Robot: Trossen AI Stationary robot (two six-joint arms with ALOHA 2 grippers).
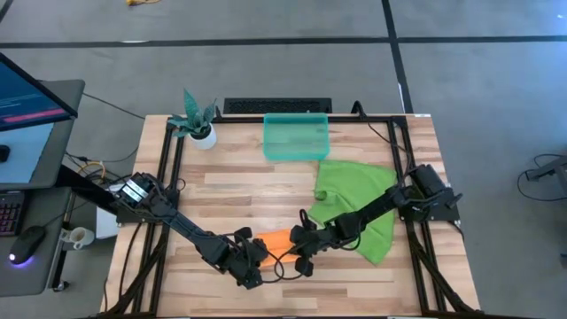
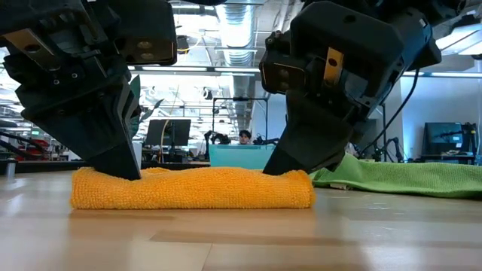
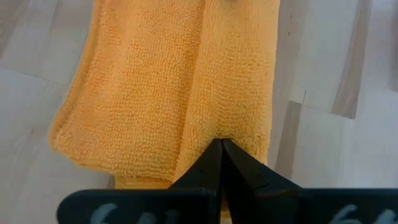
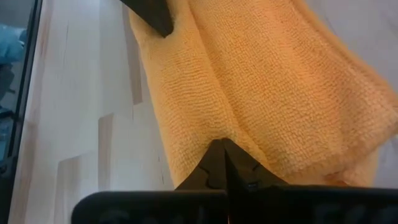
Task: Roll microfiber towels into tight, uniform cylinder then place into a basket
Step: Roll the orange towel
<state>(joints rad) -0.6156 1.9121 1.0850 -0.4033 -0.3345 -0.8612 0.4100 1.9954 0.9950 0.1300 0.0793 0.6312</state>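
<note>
While both arms reach low at the bottom centre of the high view, the left gripper (image 1: 252, 261) and right gripper (image 1: 304, 248) press on opposite ends of the orange towel (image 1: 276, 241), each with fingers closed together, pinching a fold of the cloth. The green towel (image 1: 359, 199) lies spread right of centre, and the basket (image 1: 296, 137) sits at the upper middle.

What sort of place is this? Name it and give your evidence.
Likely a robotics lab or open workshop: a wooden table in a black frame on a concrete floor, a monitor beside it, and exposed ceiling ducts above more workstations behind.
</note>
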